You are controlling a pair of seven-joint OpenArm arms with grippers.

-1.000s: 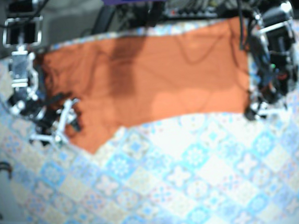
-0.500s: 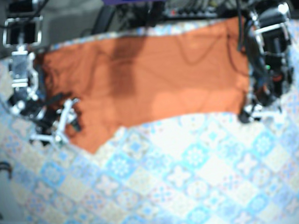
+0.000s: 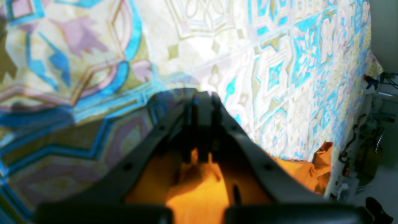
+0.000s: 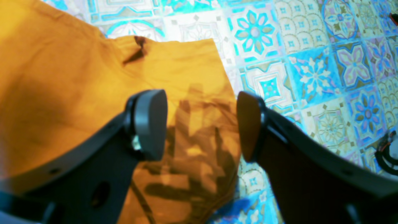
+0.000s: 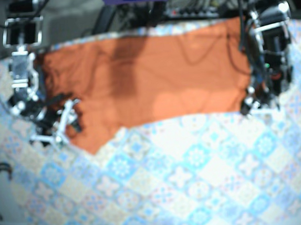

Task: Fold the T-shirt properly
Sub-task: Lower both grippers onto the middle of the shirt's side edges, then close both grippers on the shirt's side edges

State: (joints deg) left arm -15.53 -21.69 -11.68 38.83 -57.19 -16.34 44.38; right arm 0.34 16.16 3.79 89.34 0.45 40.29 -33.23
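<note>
On the patterned cloth point(image 5: 199, 182), left tool point(image 3: 202, 105) clamps the T-shirt point(image 5: 153, 80); right tool point(image 4: 202, 124) gapes over it.

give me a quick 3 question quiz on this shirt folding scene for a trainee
1. True or false: the right gripper is open above the T-shirt.
2. The tablecloth is: A plain white, B patterned with blue tiles, C red striped.
3. Fill in: the left gripper is shut on the ____.

Key: 1 true; 2 B; 3 T-shirt.
</note>
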